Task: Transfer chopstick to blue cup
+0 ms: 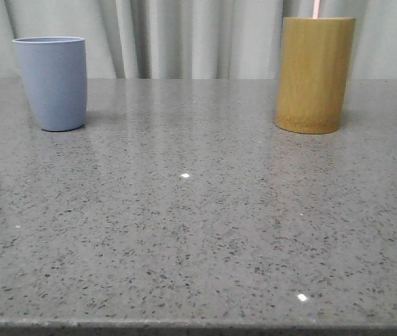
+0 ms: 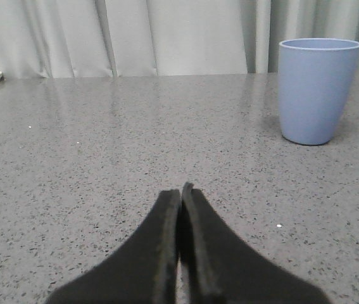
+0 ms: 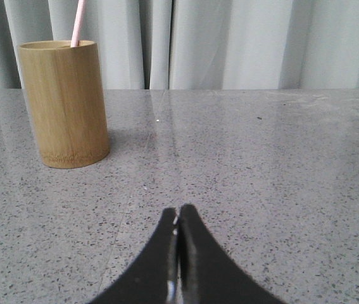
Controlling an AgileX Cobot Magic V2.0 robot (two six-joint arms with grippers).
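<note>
Chopstick (image 1: pixel 316 8): stood upright in bamboo cylinder (image 1: pixel 314 74), top protruding for grasping | Blue cup (image 1: pixel 52 82): upright, mouth open, well apart on the surface (image 1: pixel 198 231) | Left tool (image 2: pixel 180 190): clenched, empty | Right tool (image 3: pixel 178 212): clenched, empty, facing the cylinder | Transfer not begun.
</note>
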